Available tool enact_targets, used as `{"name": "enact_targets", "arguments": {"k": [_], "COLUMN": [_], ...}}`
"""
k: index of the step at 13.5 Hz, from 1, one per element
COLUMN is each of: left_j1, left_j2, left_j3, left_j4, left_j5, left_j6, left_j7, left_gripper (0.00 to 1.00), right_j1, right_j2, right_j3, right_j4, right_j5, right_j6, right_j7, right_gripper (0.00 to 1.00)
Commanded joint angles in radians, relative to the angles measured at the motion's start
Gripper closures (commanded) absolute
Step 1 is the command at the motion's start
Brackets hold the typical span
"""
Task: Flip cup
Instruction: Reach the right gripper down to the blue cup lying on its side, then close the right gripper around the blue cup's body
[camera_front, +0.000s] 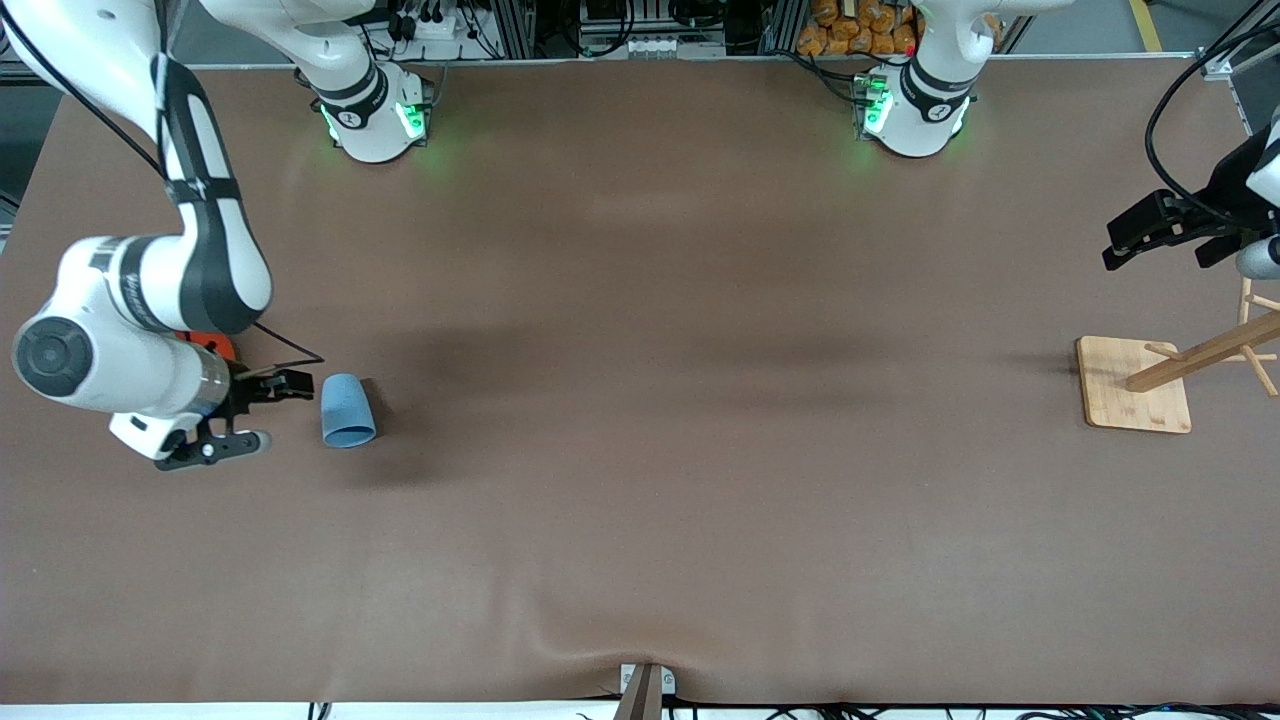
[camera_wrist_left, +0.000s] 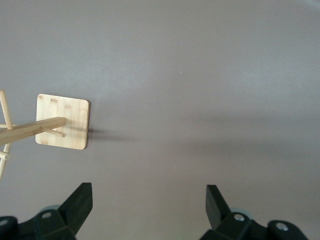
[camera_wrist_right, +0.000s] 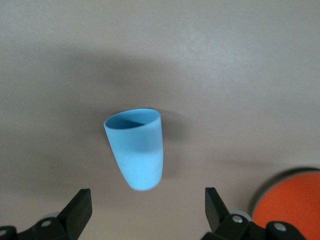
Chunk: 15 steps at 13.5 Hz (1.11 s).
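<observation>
The small light blue cup (camera_front: 347, 410) lies on its side on the brown table toward the right arm's end, with its wider rim end nearer to the front camera. My right gripper (camera_front: 272, 412) is well above the table, open and empty, with its fingers apart from the cup. In the right wrist view the cup (camera_wrist_right: 137, 150) lies just ahead of the open right gripper (camera_wrist_right: 147, 200). My left gripper (camera_front: 1150, 235) waits open and empty above the table at the left arm's end; it also shows in the left wrist view (camera_wrist_left: 148, 195).
An orange can (camera_front: 212, 343) stands mostly hidden under the right arm's wrist, and its top shows in the right wrist view (camera_wrist_right: 290, 200). A wooden peg rack on a square base (camera_front: 1132, 385) stands near the left gripper, and it also shows in the left wrist view (camera_wrist_left: 62, 121).
</observation>
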Motion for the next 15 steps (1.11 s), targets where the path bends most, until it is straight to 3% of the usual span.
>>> {"name": "enact_targets", "arguments": {"k": [1, 15], "left_j1": [-0.002, 0.001], "left_j2": [0.002, 0.017], "left_j3": [-0.009, -0.009], "left_j4": [0.015, 0.012], "left_j5": [0.003, -0.001], "left_j6": [-0.014, -0.014], "left_j7": [-0.012, -0.011], "left_gripper": [0.0, 0.0], "right_j1": [0.031, 0.028], "right_j2": [0.043, 0.184], "right_j3": [-0.002, 0.016], "right_j4": [0.001, -0.064], "right_j5": [-0.004, -0.001], "right_j6": [0.02, 0.163], "right_j7": [-0.013, -0.026], "right_gripper": [0.0, 0.0]}}
